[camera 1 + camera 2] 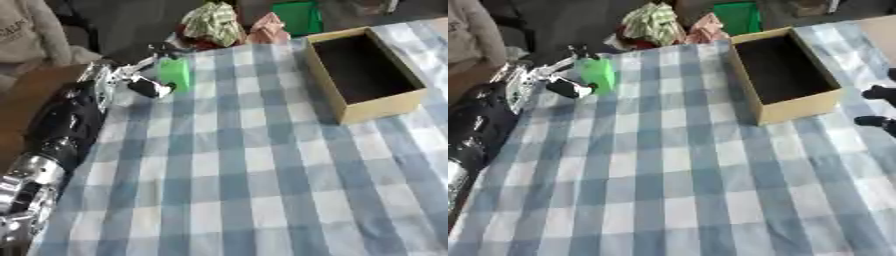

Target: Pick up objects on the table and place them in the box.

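I'm at the pick: my left hand [144, 80] has thumb and fingers curled round the green block [174, 73] at the table's far left, and next I must carry it right to the open box [366, 75], while the right hand's fingers [878, 92] stay unreadable.

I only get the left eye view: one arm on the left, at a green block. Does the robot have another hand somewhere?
Observer: Yes. The right eye view shows dark parts of the right hand at the picture's right edge.
Operator: Is it touching the box?
Observer: No. It is apart from the box, to the right of its near corner, over the checked cloth.
Operator: Anything else out there?
Observer: The cloth ends there: bare brown table shows in the upper right corner.
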Robot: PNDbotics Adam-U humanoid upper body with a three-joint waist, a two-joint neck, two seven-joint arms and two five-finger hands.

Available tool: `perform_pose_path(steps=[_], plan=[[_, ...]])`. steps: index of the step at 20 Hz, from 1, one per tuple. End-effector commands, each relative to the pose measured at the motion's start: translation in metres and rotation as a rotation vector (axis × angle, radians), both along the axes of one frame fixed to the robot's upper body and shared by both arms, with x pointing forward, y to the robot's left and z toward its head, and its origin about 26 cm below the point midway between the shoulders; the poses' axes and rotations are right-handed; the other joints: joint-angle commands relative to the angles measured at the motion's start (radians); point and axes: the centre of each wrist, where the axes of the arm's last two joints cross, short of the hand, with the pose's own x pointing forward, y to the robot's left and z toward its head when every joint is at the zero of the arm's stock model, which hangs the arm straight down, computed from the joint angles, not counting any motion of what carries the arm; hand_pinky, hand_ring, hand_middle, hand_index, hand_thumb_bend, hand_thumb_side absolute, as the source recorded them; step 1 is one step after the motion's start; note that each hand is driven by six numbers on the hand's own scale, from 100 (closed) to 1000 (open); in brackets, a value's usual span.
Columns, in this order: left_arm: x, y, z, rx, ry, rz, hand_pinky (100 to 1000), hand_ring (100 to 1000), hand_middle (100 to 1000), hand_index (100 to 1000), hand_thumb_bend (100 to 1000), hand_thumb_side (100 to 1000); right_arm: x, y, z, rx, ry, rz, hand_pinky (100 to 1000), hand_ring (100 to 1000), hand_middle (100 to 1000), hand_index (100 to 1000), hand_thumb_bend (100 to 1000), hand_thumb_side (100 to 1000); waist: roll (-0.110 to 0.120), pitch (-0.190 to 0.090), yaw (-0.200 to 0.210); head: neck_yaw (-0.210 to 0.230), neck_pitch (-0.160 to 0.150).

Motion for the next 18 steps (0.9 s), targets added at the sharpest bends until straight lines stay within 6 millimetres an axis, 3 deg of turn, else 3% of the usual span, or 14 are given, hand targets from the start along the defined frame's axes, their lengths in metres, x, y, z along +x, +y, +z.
perform_pose_path(steps=[1,9,13,15,17,18], plan=[[-0.004,0.018,0.019,0.020,-0.055,0.040,858,1000,995,909,259,385,0.000,0.001,0.010,-0.014,-0.033,0.002,705,1000,718,954,100,686,-0.004,-0.011,-0.002,0.004,-0.013],[-0.005,0.018,0.012,0.017,-0.078,0.066,850,1000,982,905,247,383,0.001,0.002,0.010,-0.015,-0.035,0.001,704,1000,717,953,100,703,0.001,0.014,-0.011,0.005,-0.026],[-0.005,0.018,0.007,0.045,-0.083,0.083,793,986,842,851,213,376,0.001,0.002,0.010,-0.015,-0.034,-0.001,704,1000,717,952,100,708,0.002,0.020,-0.012,0.004,-0.026],[-0.005,0.017,0.007,0.056,-0.097,0.089,739,847,730,789,100,323,0.001,0.002,0.009,-0.015,-0.033,-0.003,704,1000,717,952,100,707,0.001,0.020,-0.012,0.003,-0.026],[-0.005,0.017,0.006,0.063,-0.116,0.093,688,749,628,737,100,297,0.001,0.002,0.009,-0.015,-0.032,-0.004,704,1000,717,952,100,705,0.000,0.018,-0.011,0.002,-0.026],[-0.005,0.017,0.006,0.066,-0.125,0.095,666,712,628,737,100,297,0.001,0.002,0.009,-0.016,-0.031,-0.005,704,1000,718,952,100,715,0.000,0.017,-0.010,0.003,-0.026]])
